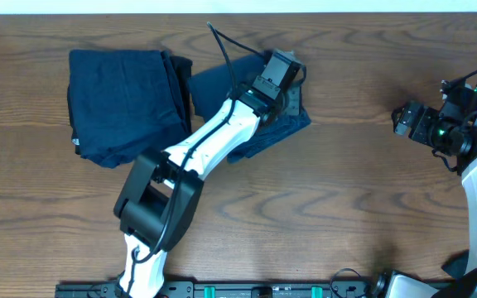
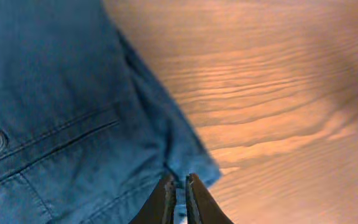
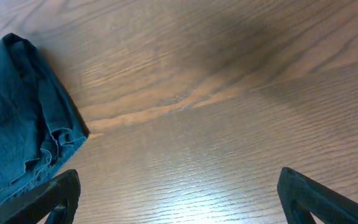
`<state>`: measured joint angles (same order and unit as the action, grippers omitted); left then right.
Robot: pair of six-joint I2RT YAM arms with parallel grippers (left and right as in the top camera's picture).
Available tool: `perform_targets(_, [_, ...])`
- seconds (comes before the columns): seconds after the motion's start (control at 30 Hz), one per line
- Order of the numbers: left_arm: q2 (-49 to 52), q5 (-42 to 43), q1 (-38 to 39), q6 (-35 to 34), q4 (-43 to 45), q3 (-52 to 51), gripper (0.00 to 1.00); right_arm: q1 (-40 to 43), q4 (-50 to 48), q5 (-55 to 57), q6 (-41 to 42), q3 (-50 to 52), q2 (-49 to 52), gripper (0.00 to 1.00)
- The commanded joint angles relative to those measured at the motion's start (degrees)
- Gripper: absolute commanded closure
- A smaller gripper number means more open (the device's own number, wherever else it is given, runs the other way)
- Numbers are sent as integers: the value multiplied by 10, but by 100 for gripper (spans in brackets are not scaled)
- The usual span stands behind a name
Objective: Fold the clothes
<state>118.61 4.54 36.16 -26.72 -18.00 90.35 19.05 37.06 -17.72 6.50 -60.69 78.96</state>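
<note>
under the left arm [image 1: 214, 132], much of the loose garment [image 1: 209, 87] lies hidden.

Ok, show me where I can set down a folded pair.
Free: the bare table between the loose garment and the open right gripper, plus the front edge right of the left arm. Crowded: back left, where the folded bundle lies beside that garment and the left gripper hovers above it.

The dark brown wood-grain tabletop [image 1: 354, 207] I work at, seen from above: a black rail [image 1: 288, 291] with green fittings runs along its near edge, and a pale strip [image 1: 238, 5] borders its far edge.
</note>
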Motion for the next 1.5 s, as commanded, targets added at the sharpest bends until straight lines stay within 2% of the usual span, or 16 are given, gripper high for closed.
perform_targets(0.0, [35,-3,3,9,-3,-7,89,3,0,4,-4,-1,-4,1])
perform_targets(0.23, [75,97,5,5,0,-7,89,3,1,4,-4,-1,-4,1])
perform_targets(0.33, [88,127,11,5,-26,-7,89,3,1,4,-4,-1,-4,1])
perform_targets(0.53, [102,130,32,30,-132,-9,89,3,1,4,-4,-1,-4,1])
perform_targets(0.83, [101,155,101,118,-241,-9,89,3,0,4,-4,-1,-4,1])
perform_targets(1.03, [93,154,113,128,-313,-8,89,3,0,4,-4,-1,-4,1])
perform_targets(1.2, [40,154,95,127,-321,-7,89,3,0,4,-4,-1,-4,1])
perform_targets(1.3, [-6,154,80,127,-321,-7,84,3,0,4,-4,-1,-4,1])
perform_targets(1.37, [-40,154,67,125,-325,-7,75,3,0,4,-4,-1,-4,1])
perform_targets(1.47, [-85,154,46,126,-345,-7,45,3,0,4,-4,-1,-4,1])
